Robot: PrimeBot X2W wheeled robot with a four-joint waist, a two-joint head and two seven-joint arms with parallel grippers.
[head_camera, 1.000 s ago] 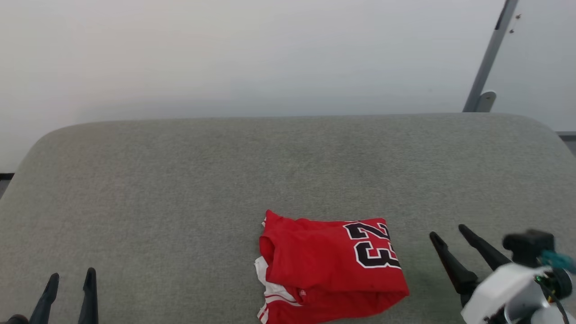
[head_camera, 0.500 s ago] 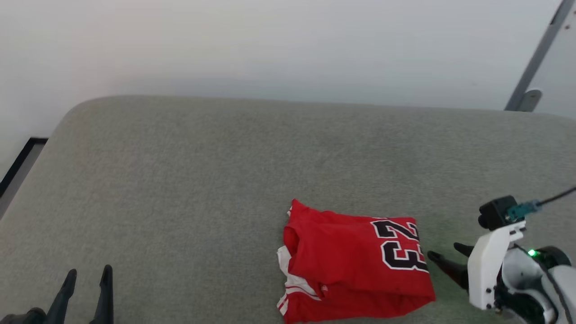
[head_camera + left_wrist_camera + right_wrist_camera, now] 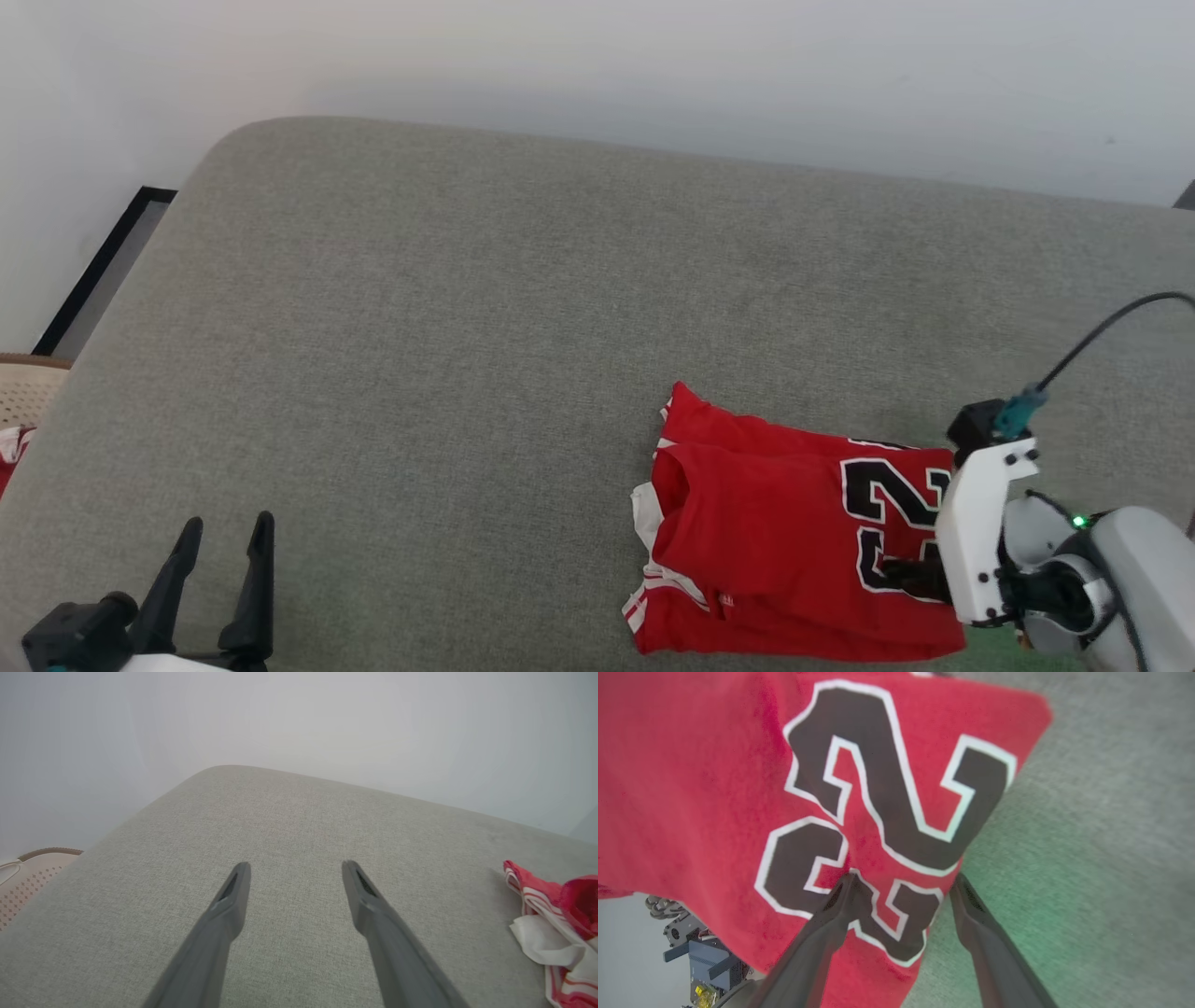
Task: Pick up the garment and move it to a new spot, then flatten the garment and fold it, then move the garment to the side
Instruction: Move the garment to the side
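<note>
The garment (image 3: 766, 532) lies folded on the grey cushioned surface (image 3: 467, 327), red with a black, white-edged number on its right end and white striped sleeve cloth at its left edge. My right gripper (image 3: 899, 570) reaches in from the right over the numbered end. In the right wrist view my right gripper (image 3: 902, 882) is open, one finger above the number on the garment (image 3: 714, 774) and the other above bare grey cloth just past the garment's edge. My left gripper (image 3: 222, 543) stands open at the lower left, far from the garment. The left wrist view shows my left gripper (image 3: 295, 868) open over bare surface, the garment's sleeve edge (image 3: 556, 933) at the far right.
A pale wall runs behind the surface. Off the surface's left edge sits a pale perforated basket (image 3: 26, 392), with a dark floor strip (image 3: 103, 271) beyond. A black cable (image 3: 1102, 331) arcs up from my right wrist. The surface's rounded far-left corner (image 3: 243, 140) is in view.
The head camera has swung, shifting the whole picture. My right gripper has moved from beside the garment's right edge to over its numbered end. Both grippers stay open.
</note>
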